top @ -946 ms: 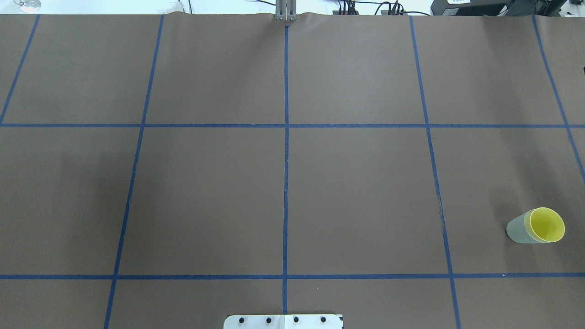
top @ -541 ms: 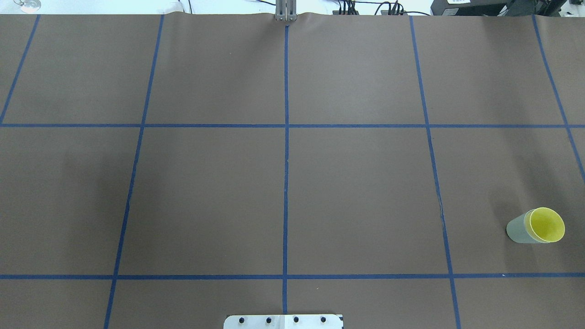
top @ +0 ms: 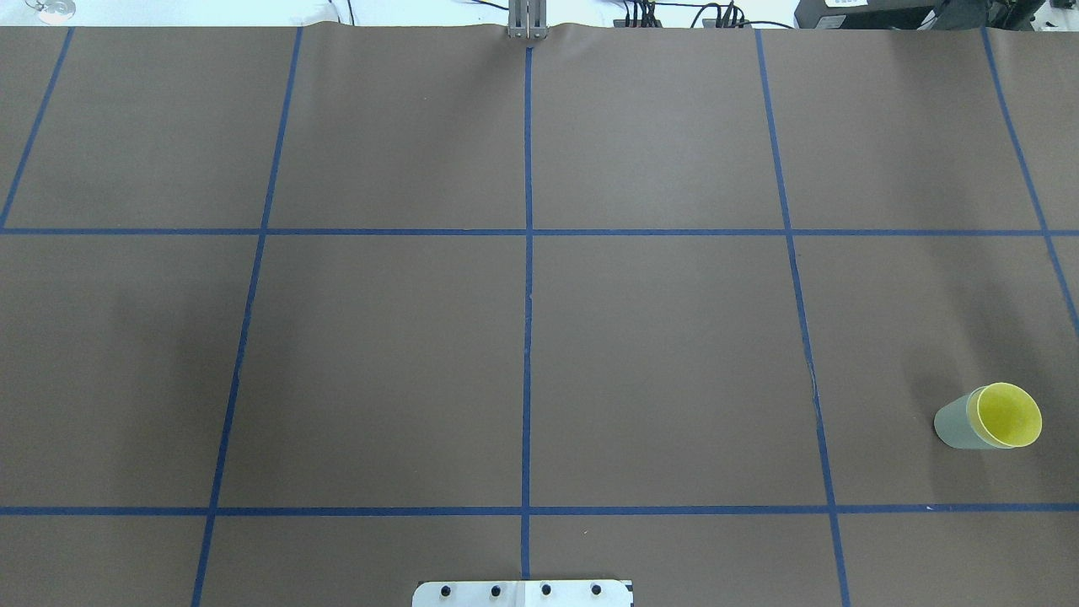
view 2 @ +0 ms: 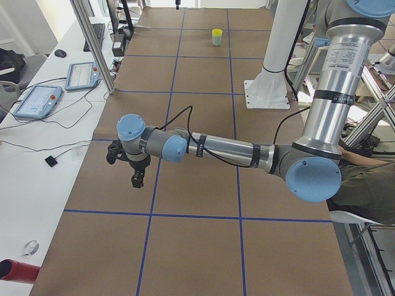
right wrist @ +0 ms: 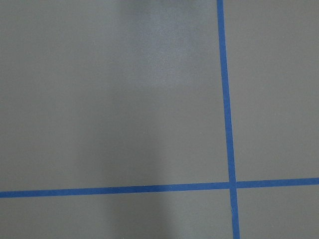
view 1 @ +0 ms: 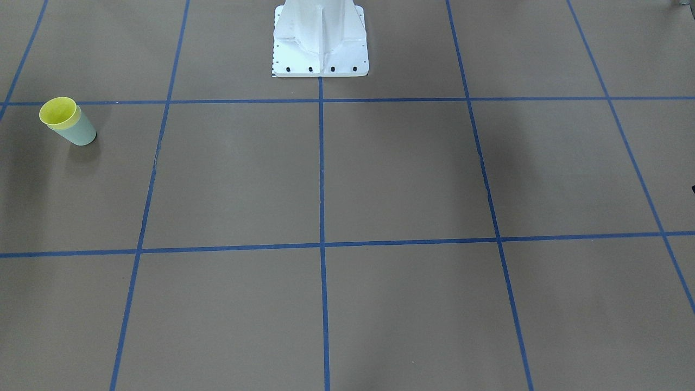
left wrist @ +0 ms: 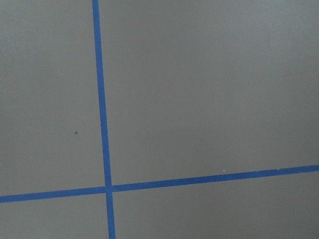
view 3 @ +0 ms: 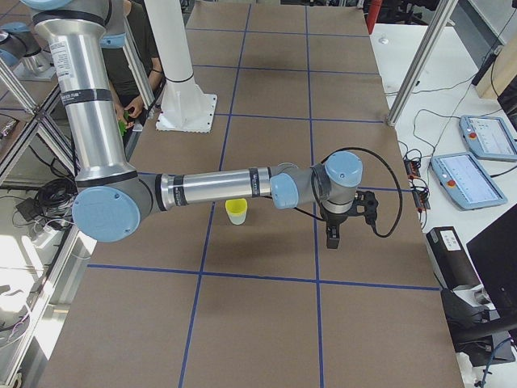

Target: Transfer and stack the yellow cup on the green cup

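The yellow cup sits nested inside the green cup, both upright near the table's right edge in the overhead view. The pair also shows at the left in the front-facing view, the yellow cup in the green cup. My left gripper shows only in the exterior left view, hanging over the table's far left part. My right gripper shows at the top edge of the exterior left view and in the exterior right view, a short way from the yellow cup. Both grippers are open. Both wrist views show only brown paper and blue tape.
The white robot pedestal stands at the table's near middle edge. Blue tape lines divide the brown table cover into squares. Side benches hold control tablets, and aluminium posts stand at the table's far edge.
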You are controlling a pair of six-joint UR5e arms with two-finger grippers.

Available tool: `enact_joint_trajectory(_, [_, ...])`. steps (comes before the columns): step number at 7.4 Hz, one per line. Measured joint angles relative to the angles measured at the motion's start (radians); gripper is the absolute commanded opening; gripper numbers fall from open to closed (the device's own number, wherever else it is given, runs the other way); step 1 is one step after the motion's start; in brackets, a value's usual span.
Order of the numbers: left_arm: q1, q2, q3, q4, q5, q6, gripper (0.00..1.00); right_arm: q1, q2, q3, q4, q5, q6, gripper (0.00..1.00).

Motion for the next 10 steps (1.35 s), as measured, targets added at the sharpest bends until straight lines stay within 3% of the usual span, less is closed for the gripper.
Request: enact_joint_trajectory(10, [0.006, 0.002, 0.000, -0.006, -0.002, 0.002, 1.00, -0.007, -0.036, -0.008, 0.006, 0.007, -0.045, 1.00])
